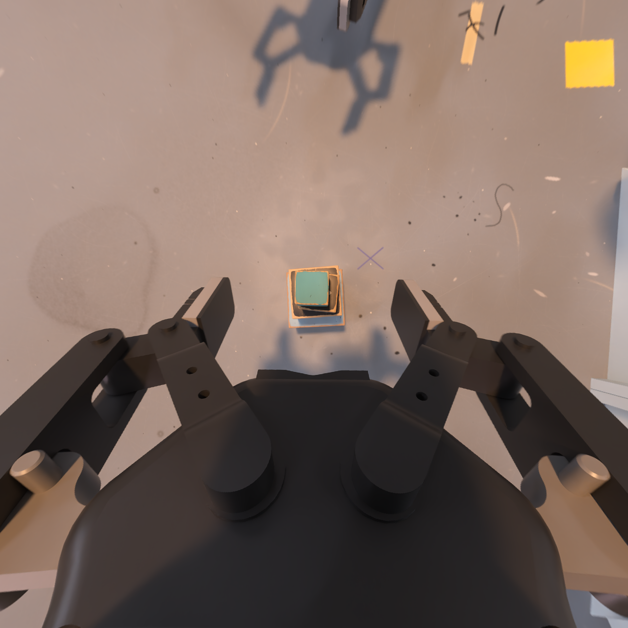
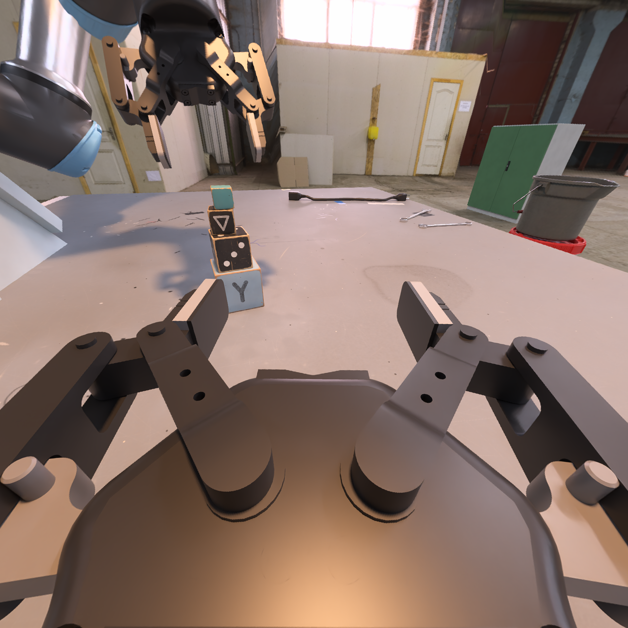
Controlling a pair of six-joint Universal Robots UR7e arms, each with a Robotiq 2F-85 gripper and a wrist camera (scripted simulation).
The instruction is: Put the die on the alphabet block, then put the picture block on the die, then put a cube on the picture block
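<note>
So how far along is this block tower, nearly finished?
It looks finished. The alphabet block sits on the table, the die on it, the picture block on the die, and the teal cube on top. Nothing is in hand: the left gripper is open above the stack, and the right gripper is open and empty. Nothing seems left.

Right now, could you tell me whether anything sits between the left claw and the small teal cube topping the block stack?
Nothing visible does. The left claw hangs open above the small teal cube, with only empty air between its fingers and the cube. The cube already sits on the black triangle picture block.
</note>
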